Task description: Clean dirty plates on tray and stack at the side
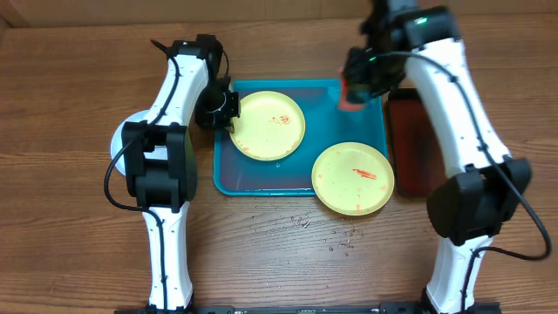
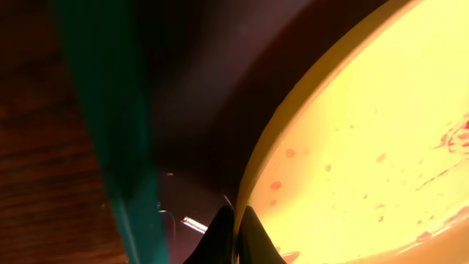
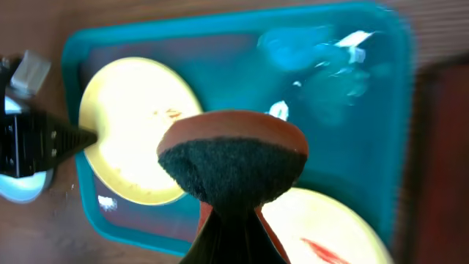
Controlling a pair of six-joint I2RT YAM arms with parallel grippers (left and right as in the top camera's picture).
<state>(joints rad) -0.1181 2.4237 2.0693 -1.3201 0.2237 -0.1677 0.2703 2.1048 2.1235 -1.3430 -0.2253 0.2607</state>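
Left hand (image 1: 230, 118), two yellow plates (image 1: 268, 125) (image 1: 353, 179), sponge (image 3: 234, 161)

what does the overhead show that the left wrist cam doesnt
Only the overhead: the right gripper holding a red sponge over the far right corner of the turquoise tray, a second yellow plate lying over the tray's near right rim, the dark tray, and crumbs.

Only the left wrist: the left gripper close up, pinched shut on the rim of the held yellow plate, and fine red specks near that edge.

Both: that plate with its red smear, the turquoise tray's rim, and the wooden table.
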